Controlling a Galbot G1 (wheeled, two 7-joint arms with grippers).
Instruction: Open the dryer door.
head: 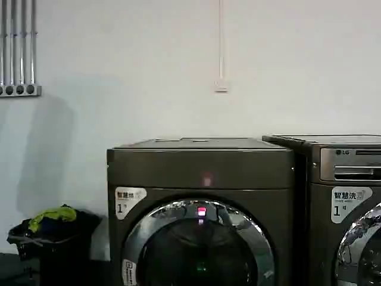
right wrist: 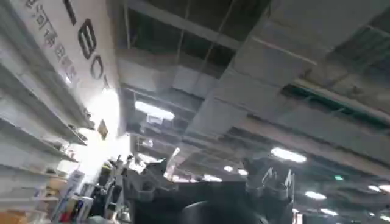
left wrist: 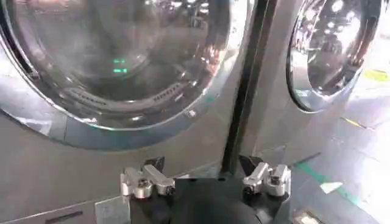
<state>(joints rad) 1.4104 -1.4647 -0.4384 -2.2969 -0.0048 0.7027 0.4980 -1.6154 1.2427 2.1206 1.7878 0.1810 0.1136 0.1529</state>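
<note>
Currently the dryer door (head: 199, 244) sits shut on the front of the bronze-grey dryer (head: 199, 170), left of the LG washer (head: 348, 179). Left gripper (left wrist: 205, 179) hangs low in front of that door, fingers spread apart, touching nothing. Right gripper (right wrist: 210, 182) is tipped up toward the ceiling lights (right wrist: 155, 111), fingers apart, holding nothing.

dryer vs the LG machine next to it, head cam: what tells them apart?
The dryer has a plain dark front; the LG machine carries a silver control panel with a logo. The dryer sits centred with most of its door showing; the LG machine is cut off at the edge. Both have chrome-ringed round doors and a white sticker.
</note>
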